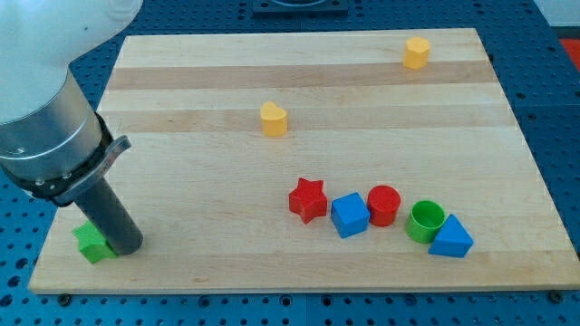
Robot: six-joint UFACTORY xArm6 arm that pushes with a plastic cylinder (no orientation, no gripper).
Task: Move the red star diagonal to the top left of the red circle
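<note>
While the arm was moving down at the view's bottom left, my tip (125, 246) was seen right against the green block (91, 242), which sat near the board's bottom-left corner and was partly hidden behind the rod, so its shape couldn't really be made out. No gripper was fitted at all, just the plain dark rod, so nothing was being held or clamped.

The red star (307, 199) was found lower down on the wooden board (299, 81), a bit right of centre and well apart from the tip. Just to its right, and touching or nearly touching it, a blue cube (349, 215) was placed, and the red circle (383, 205) was tucked against the cube's right side. So the star and the red circle were lined up roughly level with each other, with the blue cube between them.

Further to the view's right, a green cylinder (425, 221) was seen near the red circle, with a blue triangle (450, 238) pressed up against its lower right.

Two yellow pieces were left well away from that row: a yellow heart (273, 119) around the middle of the board, and a yellow hexagon (416, 52) up near the top right corner.
</note>
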